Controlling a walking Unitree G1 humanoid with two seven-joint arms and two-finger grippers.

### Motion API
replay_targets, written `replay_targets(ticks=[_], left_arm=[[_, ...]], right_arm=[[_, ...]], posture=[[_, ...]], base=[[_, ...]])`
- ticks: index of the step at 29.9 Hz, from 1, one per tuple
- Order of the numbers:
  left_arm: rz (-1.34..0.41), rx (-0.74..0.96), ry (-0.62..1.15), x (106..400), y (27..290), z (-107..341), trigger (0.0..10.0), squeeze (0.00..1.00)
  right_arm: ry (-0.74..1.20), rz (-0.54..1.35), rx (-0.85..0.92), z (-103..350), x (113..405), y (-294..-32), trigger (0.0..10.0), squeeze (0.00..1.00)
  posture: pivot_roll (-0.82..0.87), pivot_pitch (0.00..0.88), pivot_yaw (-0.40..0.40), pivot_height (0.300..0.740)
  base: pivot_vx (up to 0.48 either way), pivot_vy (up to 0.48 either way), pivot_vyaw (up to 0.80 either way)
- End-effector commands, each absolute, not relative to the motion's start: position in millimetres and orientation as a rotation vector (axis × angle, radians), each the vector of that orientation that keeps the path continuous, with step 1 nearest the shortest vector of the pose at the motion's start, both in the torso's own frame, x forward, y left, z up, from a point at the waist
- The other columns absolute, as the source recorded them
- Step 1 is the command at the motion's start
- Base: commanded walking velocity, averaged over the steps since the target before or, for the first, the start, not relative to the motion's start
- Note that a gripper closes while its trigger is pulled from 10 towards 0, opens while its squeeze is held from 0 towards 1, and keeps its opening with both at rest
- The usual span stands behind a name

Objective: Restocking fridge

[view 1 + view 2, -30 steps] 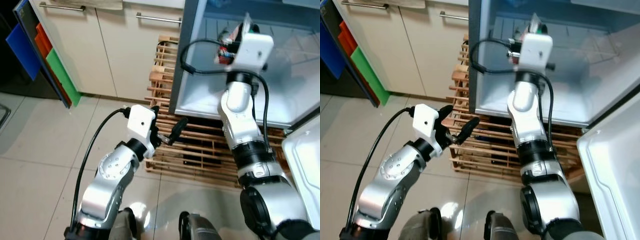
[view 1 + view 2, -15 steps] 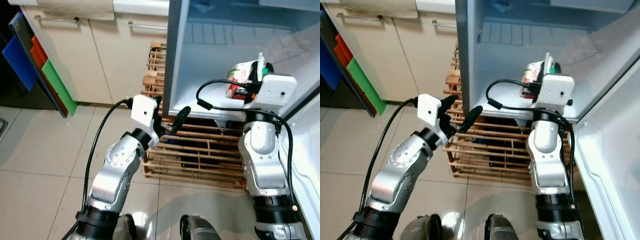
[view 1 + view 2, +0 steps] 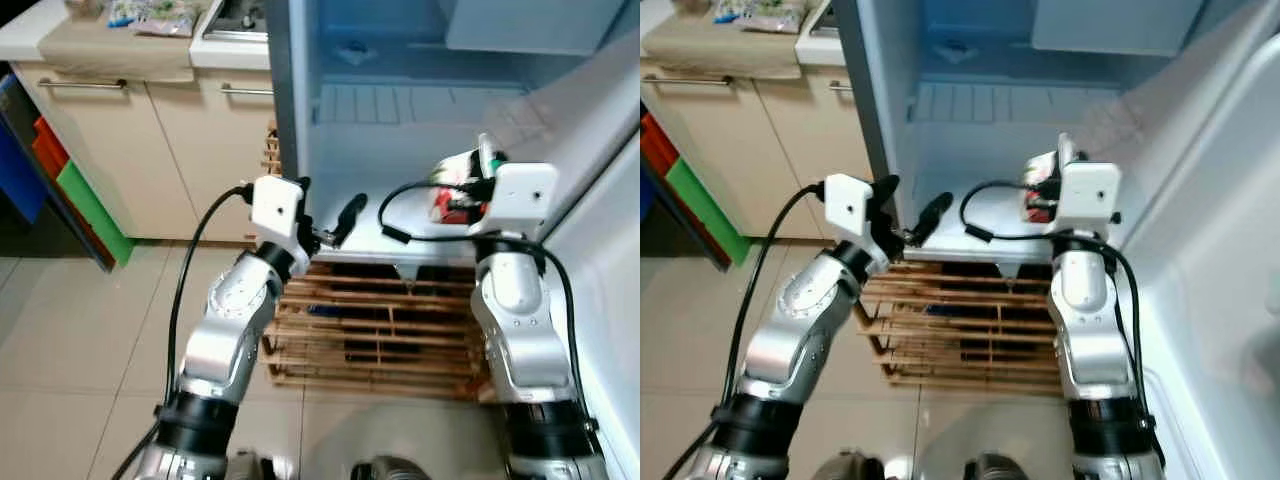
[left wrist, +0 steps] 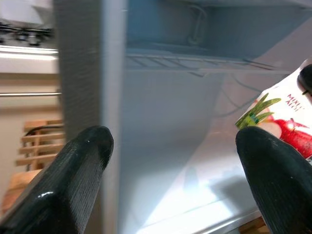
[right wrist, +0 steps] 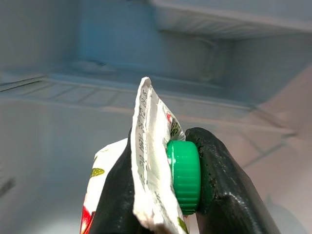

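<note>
Inside open fridge (image 3: pixel 420 130), right gripper (image 5: pixel 165 195) clamping juice carton (image 4: pixel 280 117), "MIX" legible

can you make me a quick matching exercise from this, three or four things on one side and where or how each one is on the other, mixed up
Things:
1. juice carton
2. left hand
3. green cap
4. wooden rack

States:
A. on the floor under the open fridge
B. open, at the fridge's front edge
C. gripped by the right hand
D. pressed against a black finger

Pairs: 1-C, 2-B, 3-D, 4-A
</note>
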State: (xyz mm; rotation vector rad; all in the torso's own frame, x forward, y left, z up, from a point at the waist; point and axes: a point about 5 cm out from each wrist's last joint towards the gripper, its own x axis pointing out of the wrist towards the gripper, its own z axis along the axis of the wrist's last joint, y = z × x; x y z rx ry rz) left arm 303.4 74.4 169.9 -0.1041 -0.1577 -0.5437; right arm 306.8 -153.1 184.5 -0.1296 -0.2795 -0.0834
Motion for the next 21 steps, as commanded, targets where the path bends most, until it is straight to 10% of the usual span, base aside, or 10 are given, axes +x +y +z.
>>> replay_targets(ticks=[1,21], left_arm=[[-0.561,-0.096,-0.158,301.5,71.2,168.2,10.0,0.0],[-0.647,-0.004,-0.167,285.3,72.8,165.2,10.0,0.0]], right_arm=[[-0.273,-0.079,-0.133,183.2,305.6,-152.8,10.0,0.0],[-0.404,-0.075,-0.144,226.6,363.9,-107.3,10.0,0.0]], posture=[[-0.12,0.046,0.019,0.732],[-0.01,0.133,0.019,0.732]], base=[[0.0,0.0,0.0],[0.0,0.0,0.0]])
